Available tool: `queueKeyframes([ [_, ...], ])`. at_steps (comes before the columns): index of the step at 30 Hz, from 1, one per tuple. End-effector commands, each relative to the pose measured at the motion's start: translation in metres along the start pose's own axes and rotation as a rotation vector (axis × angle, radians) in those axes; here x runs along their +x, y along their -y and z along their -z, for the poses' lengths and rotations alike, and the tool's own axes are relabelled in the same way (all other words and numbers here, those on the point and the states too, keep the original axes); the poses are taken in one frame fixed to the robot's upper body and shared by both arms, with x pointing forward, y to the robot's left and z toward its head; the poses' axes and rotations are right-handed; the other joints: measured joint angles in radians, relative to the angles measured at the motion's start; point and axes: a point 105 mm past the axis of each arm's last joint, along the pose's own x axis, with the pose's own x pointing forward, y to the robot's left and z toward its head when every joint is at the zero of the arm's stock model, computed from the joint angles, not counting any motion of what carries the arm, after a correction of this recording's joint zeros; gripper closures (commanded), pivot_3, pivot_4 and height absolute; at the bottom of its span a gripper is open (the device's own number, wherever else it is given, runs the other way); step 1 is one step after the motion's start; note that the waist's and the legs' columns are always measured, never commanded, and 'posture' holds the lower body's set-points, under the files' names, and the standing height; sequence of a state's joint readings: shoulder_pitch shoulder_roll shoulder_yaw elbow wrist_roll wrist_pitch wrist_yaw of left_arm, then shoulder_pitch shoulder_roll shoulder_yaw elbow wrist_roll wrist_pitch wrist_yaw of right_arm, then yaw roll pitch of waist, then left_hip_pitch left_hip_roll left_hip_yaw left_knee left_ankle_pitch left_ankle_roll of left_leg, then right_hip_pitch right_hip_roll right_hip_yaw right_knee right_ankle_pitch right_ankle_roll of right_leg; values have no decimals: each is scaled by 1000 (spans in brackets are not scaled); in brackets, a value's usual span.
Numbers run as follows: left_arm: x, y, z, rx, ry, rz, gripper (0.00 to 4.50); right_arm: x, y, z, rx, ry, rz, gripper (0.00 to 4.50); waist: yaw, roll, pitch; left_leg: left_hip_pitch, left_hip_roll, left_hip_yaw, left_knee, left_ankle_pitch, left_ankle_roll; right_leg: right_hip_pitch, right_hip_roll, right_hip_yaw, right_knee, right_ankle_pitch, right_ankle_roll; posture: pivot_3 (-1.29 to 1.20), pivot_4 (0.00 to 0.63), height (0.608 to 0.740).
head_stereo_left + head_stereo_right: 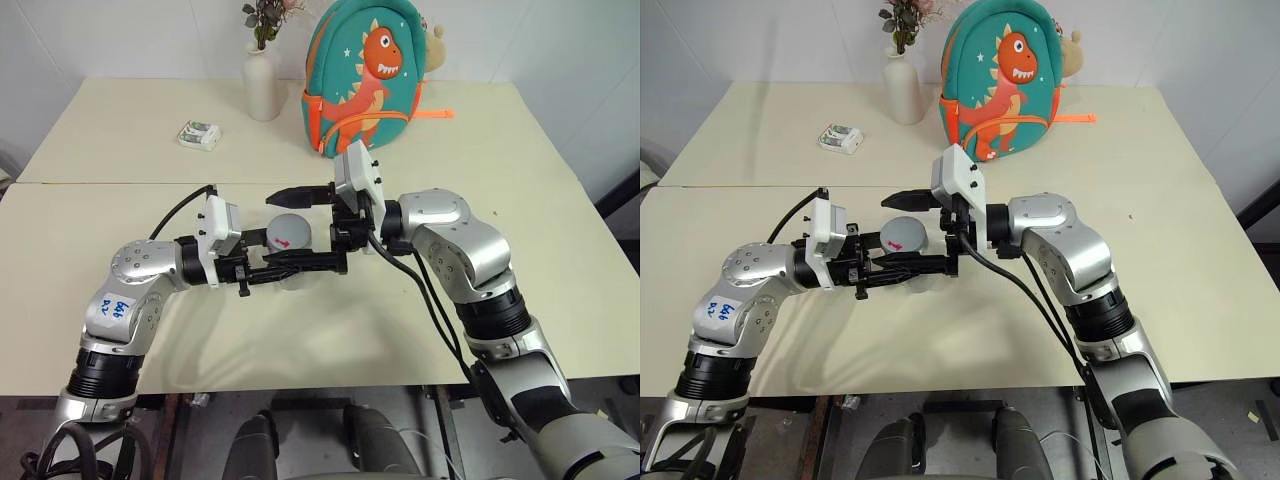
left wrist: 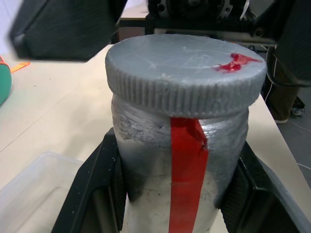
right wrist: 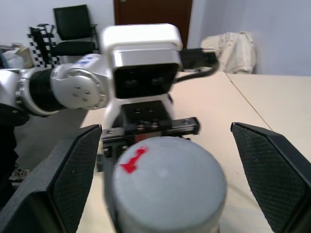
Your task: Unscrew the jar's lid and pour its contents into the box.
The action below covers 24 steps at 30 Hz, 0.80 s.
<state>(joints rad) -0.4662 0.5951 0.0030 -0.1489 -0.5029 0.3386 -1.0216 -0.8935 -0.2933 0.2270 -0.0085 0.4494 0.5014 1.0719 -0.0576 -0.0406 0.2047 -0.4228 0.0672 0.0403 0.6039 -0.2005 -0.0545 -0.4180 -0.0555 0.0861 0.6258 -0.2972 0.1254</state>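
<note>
Left wrist view: left end effector clamps jar, box below; right end effector wide.

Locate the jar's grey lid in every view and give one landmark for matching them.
Left eye view: lid at centre, between the two grippers.
Right eye view: lid left of centre, between the grippers.
Left wrist view: lid across the upper middle, atop the jar.
Right wrist view: lid at bottom centre.
Shared landmark: the red mark on the lid's top.

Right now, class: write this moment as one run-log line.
left tool: shut on jar | right tool: open, straddling lid | lid: on | box: under jar
</note>
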Motion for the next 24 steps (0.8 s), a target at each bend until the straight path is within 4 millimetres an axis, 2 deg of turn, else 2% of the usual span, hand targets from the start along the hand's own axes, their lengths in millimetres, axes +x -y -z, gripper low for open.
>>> queueKeyframes([
  [1,5,4,-12,47,27,17,2491,3,6,-13,-44,34,17,18,-1,0,0,0,0,0,0,0,0,0,0,0,0,0,0,0,150,740],
  [5,6,5,-13,45,31,15,2491,2,15,-11,-47,30,42,18,-1,0,0,0,0,0,0,0,0,0,0,0,0,0,0,0,150,740],
  [9,4,6,-12,42,31,5,2491,-7,22,-8,-55,7,67,18,0,0,0,0,0,0,0,0,0,0,0,0,0,0,0,0,150,740],
  [24,3,3,-10,37,34,-24,2491,-72,45,6,-35,-79,217,18,2,0,0,0,0,0,0,0,0,0,0,0,0,0,0,0,150,740],
])
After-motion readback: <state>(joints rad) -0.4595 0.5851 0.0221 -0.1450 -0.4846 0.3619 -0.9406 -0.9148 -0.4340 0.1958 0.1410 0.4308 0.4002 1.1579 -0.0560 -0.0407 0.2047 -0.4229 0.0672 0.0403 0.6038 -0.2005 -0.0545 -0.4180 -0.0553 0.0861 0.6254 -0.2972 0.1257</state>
